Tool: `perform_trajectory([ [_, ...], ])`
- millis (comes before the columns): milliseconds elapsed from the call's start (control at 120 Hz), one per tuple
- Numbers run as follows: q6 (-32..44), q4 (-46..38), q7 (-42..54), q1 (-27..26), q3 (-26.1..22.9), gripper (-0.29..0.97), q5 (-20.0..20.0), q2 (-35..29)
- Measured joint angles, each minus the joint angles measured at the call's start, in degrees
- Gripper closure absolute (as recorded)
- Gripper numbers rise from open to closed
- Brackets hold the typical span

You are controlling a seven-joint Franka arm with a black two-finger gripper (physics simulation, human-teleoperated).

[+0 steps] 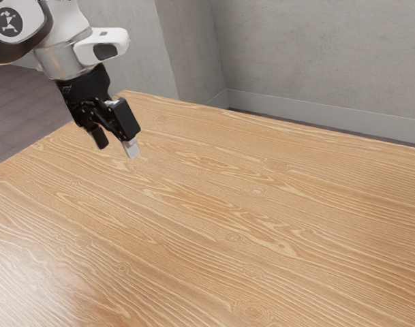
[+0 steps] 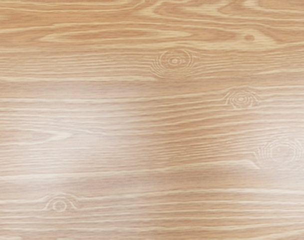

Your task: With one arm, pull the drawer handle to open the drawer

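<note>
The arm (image 1: 57, 48) came in from the upper left corner of the exterior view, and the edge of the picture cut it off, so only its last joints and the black hand could be seen. The tool (image 1: 116, 148) pointed down and a little toward the exterior view's right. Its two fingers were spread, with a clear gap between them and nothing in that gap. The finger (image 1: 131, 148) on the exterior view's right ended in a pale pad. The other finger was black against the black hand, and its outline was hard to follow.

Under the tool lay the wooden surface (image 1: 248, 225), near its far corner. No shadow could be made out below the fingertips, so I could not tell how high the tool hung, though it did not seem to touch the wood. The surface ran on from the tool toward the exterior view's right and toward the camera, and the picture edges cut it off there.

Behind the tool stood a grey wall (image 1: 316, 48) with a pale baseboard (image 1: 330, 116). A strip of dark floor (image 1: 16, 109) lay beside the surface, partly hidden by the arm.

In the wrist view the surface (image 2: 152, 120) below the hand was bare wood grain with some round knots and a pale sheen across the middle.

Where the drawer and its handle stood, I could not tell.
</note>
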Motion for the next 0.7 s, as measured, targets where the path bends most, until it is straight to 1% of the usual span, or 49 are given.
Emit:
perform_trajectory([
  [183, 1.5, -0.4, 0.1, 0.3, 0.3, 0.02, -0.2, 0.8],
  [358, 3.4, 0.0, -1.8, -1.1, -0.5, 0.02, -3.0, 2.2],
  [450, 6.7, 0.2, -4.7, -4.6, -2.3, 0.03, -6.2, 5.1],
  [533, 11.0, 1.1, -7.3, -9.3, -2.6, 0.03, -9.6, 8.0],
  [625, 15.5, 1.3, -10.9, -15.3, -1.9, 0.03, -11.9, 9.4],
  [700, 19.4, 1.4, -14.0, -21.3, 1.0, 0.03, -14.9, 11.5],
])
